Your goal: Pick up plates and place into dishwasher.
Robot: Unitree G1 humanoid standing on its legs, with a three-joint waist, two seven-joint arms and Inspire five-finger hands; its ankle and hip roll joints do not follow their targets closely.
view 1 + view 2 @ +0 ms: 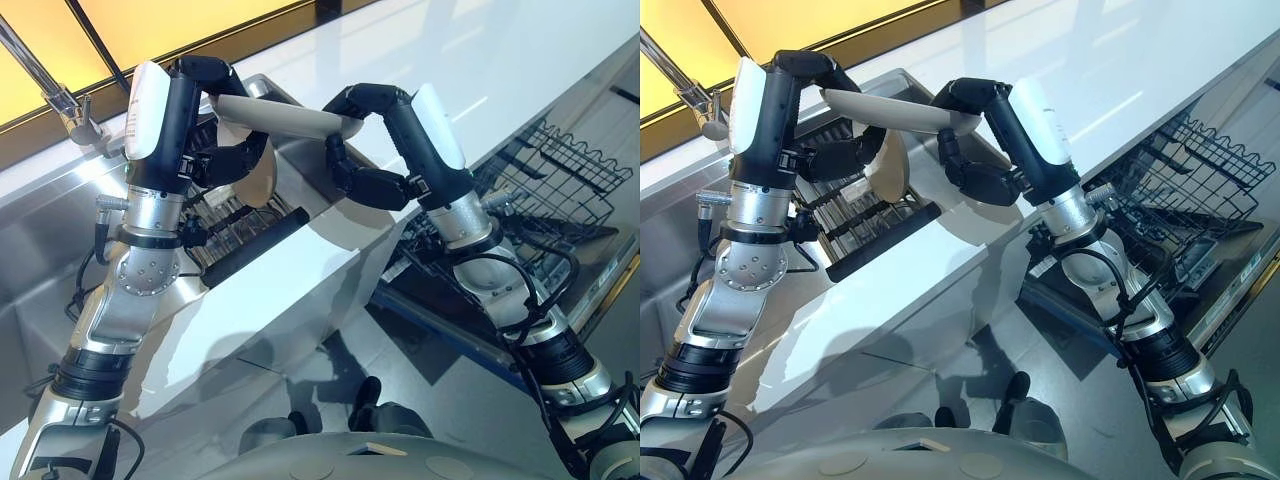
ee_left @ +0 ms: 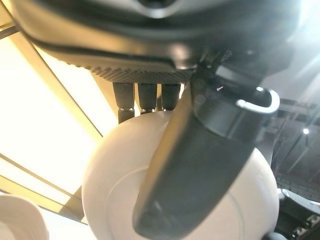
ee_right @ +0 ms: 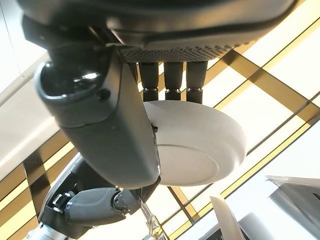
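A white plate [image 1: 280, 118] hangs tilted above the sink, held between both hands. My left hand [image 1: 180, 110] grips its left rim, fingers over the top and thumb beneath. My right hand [image 1: 400, 130] pinches the opposite rim the same way. The left wrist view has the plate's underside [image 2: 110, 200] behind the thumb [image 2: 195, 170]. From the right wrist the plate [image 3: 200, 145] is seen from below, with the left hand [image 3: 95, 205] past it. A second white plate [image 1: 262, 180] stands on edge in the sink rack [image 1: 240, 235]. The dishwasher's black wire rack [image 1: 560, 170] is pulled out at the right.
A steel sink [image 1: 40, 230] with a faucet [image 1: 60, 98] lies at the left. A white counter [image 1: 470, 60] runs between the sink and the dishwasher rack. The open dishwasher door [image 1: 600, 280] is below the rack.
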